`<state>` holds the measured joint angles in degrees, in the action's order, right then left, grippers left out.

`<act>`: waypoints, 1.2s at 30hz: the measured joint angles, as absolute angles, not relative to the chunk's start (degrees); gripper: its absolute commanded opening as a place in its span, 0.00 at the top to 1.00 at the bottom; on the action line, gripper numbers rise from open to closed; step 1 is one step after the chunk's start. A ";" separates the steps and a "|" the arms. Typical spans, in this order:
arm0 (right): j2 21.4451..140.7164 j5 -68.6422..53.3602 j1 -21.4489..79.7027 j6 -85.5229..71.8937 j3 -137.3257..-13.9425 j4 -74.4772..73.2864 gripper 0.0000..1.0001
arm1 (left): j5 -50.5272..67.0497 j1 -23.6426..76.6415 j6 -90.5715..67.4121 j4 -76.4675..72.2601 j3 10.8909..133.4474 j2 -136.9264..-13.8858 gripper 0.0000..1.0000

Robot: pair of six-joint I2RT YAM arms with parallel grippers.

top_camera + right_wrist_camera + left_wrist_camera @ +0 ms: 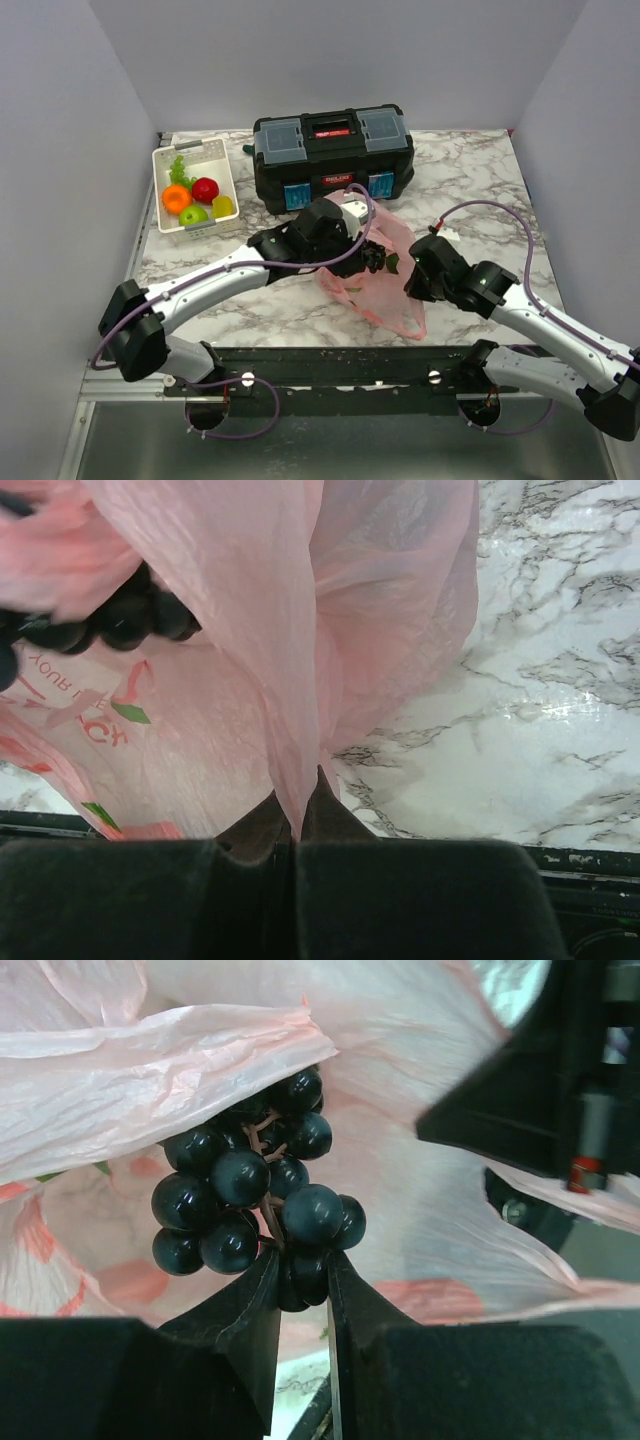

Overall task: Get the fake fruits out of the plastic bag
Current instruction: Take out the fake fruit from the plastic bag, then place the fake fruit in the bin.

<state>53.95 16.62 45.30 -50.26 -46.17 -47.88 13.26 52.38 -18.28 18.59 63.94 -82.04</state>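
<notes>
The left gripper is pinching the dark purple grapes, jaws nearly closed, at the mouth of the pink plastic bag mid-table. The right gripper, fully closed, is clamping the bag's film. The orange, red apple, green apple and lemon are lying in the white basket far left, so the grapes seem last. Bag film is draping over the bunch; the black toolbox is standing just beyond.
</notes>
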 measured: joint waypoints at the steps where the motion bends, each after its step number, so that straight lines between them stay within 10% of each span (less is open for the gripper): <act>1: 54.00 16.82 45.30 -50.26 -46.17 -47.83 0.99 | 14.20 52.38 -18.22 18.70 63.53 -80.16 1.00; 20: 53.58 18.68 45.30 -50.28 -45.63 -47.24 0.99 | 26.74 49.63 -10.04 25.39 61.10 -61.52 1.00; 36: 52.45 18.74 45.30 -50.26 -45.30 -46.28 0.99 | 8.03 29.39 -9.45 33.45 62.54 -50.94 1.00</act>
